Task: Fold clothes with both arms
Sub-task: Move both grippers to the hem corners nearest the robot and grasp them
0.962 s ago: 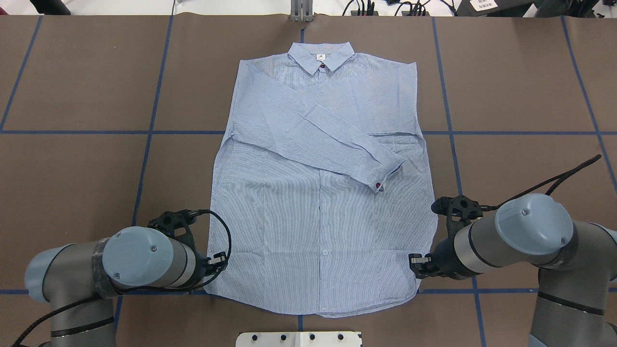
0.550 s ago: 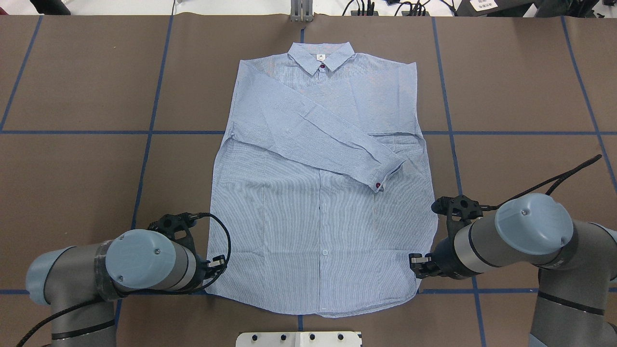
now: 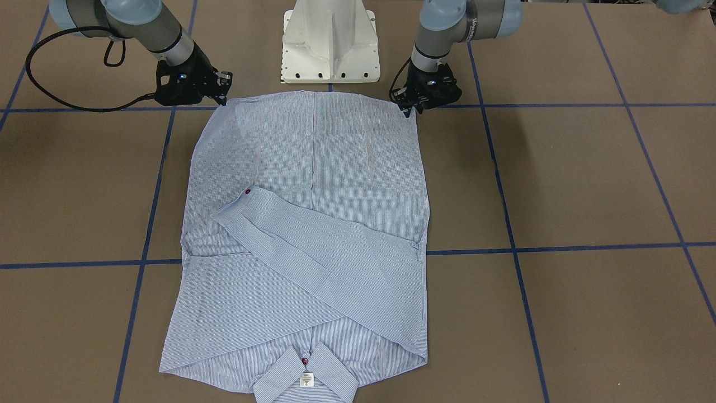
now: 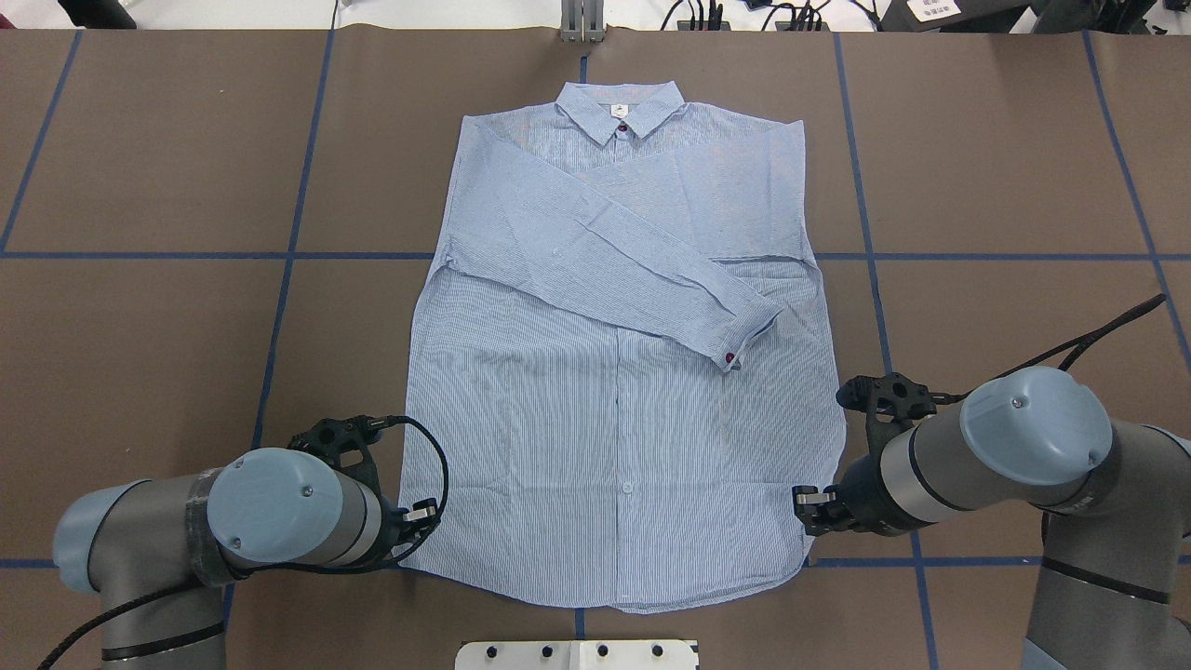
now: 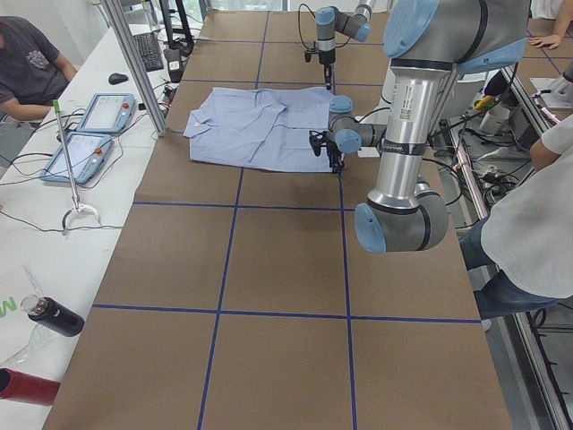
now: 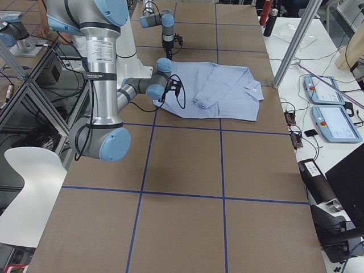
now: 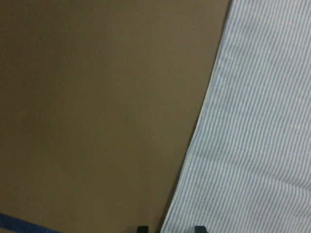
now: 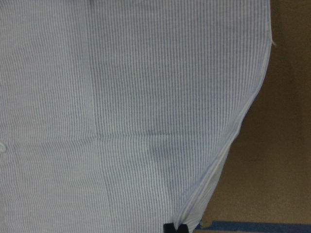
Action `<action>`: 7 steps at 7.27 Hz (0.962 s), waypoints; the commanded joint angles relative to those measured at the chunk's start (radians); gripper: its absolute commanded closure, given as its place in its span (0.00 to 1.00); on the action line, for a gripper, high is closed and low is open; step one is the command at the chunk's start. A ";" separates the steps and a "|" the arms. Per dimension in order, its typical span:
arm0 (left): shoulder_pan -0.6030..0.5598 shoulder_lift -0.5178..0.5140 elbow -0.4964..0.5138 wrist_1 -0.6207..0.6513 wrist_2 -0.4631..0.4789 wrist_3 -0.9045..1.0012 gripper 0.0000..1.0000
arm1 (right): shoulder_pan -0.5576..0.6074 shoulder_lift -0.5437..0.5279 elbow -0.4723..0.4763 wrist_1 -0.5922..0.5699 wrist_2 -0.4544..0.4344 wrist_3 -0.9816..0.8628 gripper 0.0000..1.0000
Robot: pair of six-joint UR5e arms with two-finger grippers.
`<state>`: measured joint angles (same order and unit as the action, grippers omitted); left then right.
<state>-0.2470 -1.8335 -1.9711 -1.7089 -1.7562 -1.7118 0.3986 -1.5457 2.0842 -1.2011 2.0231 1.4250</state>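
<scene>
Shirt (image 4: 614, 447) lay flat and face up in the middle of the brown surface (image 4: 140, 354), collar (image 4: 619, 100) at the far end from the robot and hem at the near end, between the two arms.

The left pincer (image 7: 170, 228) sat at the hem's left corner with its tips set apart and the fabric edge running between them, so nothing was clamped there. The right pincer (image 8: 175, 228) sat at the opposite hem corner with its tips drawn close together right on the edge, apparently nipping the cloth.

The chief risk, as I judged it, was an uneven lift. If one side gripped and the other only straddled the edge, the hem would rise crooked and drag the body askew. A shallow bite on so thin an edge might also slip free partway through the fold. The sleeve (image 4: 605, 256) lying loose across the chest could slide off once the lower half was carried over it.

As for looks, it was a light blue and white fine stripe, smooth apart from faint creases. A dark red button showed at the cuff (image 4: 735, 352), and a small white label (image 4: 618, 111) sat inside the neck.
</scene>
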 commanded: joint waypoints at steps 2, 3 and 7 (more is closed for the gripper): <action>0.002 0.000 0.000 0.000 0.000 0.000 0.83 | 0.005 -0.001 -0.001 0.000 0.006 0.000 1.00; 0.002 -0.001 0.000 0.000 0.000 0.000 0.96 | 0.006 -0.001 -0.003 0.000 0.005 0.000 1.00; 0.000 0.000 -0.041 0.014 -0.002 0.001 1.00 | 0.012 -0.001 -0.003 0.000 0.015 -0.001 1.00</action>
<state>-0.2462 -1.8337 -2.0001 -1.7029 -1.7568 -1.7105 0.4069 -1.5463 2.0810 -1.2011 2.0316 1.4248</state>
